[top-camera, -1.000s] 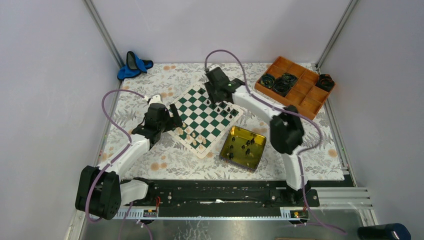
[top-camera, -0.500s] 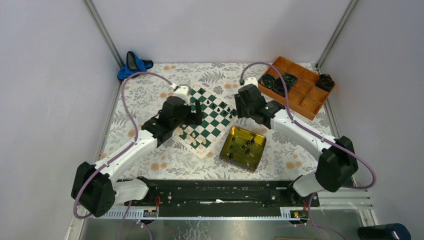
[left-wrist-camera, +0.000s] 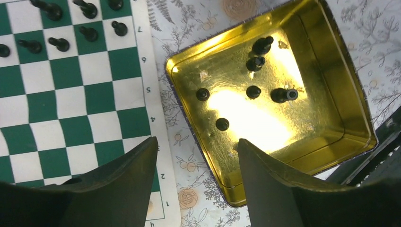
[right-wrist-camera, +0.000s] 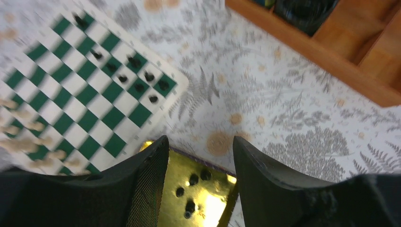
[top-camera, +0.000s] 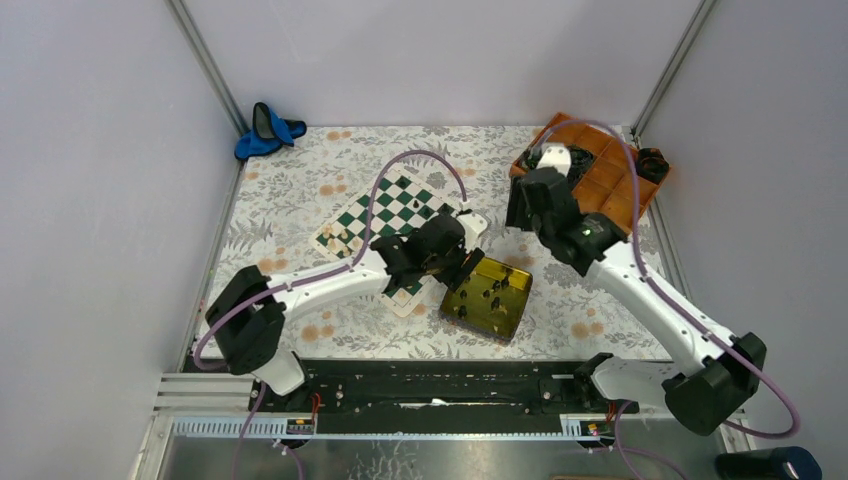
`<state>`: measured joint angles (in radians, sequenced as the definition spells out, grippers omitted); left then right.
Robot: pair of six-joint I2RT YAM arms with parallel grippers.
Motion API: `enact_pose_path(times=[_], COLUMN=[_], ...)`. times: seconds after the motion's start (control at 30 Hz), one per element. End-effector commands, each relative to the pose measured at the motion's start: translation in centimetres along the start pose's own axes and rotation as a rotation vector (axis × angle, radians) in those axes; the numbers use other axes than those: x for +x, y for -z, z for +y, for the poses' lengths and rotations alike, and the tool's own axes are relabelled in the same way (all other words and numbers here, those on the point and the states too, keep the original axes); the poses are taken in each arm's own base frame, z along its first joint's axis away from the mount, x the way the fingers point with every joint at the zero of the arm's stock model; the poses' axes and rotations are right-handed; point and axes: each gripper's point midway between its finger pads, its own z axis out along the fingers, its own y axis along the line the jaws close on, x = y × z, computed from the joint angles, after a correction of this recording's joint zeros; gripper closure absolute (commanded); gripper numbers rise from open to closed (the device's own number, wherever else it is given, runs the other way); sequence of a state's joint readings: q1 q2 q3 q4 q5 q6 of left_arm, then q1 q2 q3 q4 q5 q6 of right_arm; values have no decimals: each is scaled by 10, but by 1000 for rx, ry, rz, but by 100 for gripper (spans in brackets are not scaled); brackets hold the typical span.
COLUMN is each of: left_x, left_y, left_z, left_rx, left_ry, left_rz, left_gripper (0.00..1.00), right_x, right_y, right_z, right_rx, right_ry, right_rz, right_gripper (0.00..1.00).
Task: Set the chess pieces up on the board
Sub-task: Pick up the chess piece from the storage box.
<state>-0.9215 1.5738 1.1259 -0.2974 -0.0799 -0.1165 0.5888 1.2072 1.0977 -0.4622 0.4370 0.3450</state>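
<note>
Left wrist view: the board (left-wrist-camera: 71,94) lies left, black chess pieces (left-wrist-camera: 59,43) standing along its top rows; my left gripper (left-wrist-camera: 196,146) hangs above, fingers apart, empty; several black ones lie in the gold tin (left-wrist-camera: 347,85); my right gripper (right-wrist-camera: 201,142) is spread too, holding nothing; setup looks partly done, I judge.

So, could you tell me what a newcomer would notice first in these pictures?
The shiny gold tin right of the green-and-white board catches the eye, with loose black pieces inside. The left gripper hangs open over the tin's board-side edge; the right gripper, also open, is near the orange tray.
</note>
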Motion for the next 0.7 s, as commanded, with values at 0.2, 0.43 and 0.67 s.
enact_pose_path(times=[0.2, 0.43, 0.67], left_x=[8, 14, 25], left_y=[-21, -39, -51], left_z=[-29, -36, -36], left_rx=[93, 110, 106], left_ry=[-129, -175, -186], left_rz=[70, 118, 154], left_gripper=[34, 41, 42], right_x=[-128, -123, -166], right_y=[91, 99, 129], right_z=[-11, -18, -10], right_rx=[-14, -20, -92], right_ry=[-197, -240, -303], right_rz=[-286, -310, -393], right_gripper=[41, 42, 42])
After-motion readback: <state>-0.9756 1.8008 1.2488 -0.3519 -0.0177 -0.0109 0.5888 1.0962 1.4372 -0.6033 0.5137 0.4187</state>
